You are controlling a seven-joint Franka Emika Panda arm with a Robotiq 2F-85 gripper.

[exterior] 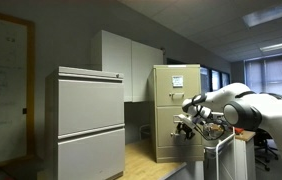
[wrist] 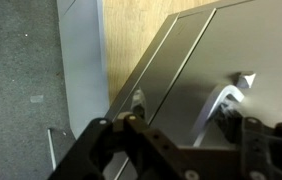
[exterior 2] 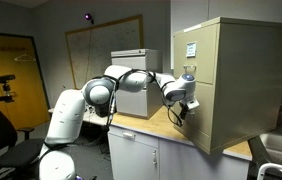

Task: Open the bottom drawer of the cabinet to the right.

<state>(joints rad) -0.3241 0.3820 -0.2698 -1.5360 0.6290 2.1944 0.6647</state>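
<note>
Wrist view had my gripper spread open, handle between the jaws, at the bottom drawer of the right-hand cabinet. I judged it not squared up for a straight pull.

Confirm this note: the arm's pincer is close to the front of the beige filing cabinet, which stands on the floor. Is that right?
Not quite. The beige filing cabinet stands on a wooden countertop, not on the floor, as both exterior views show. The pincer is indeed close to the cabinet's front.
</note>
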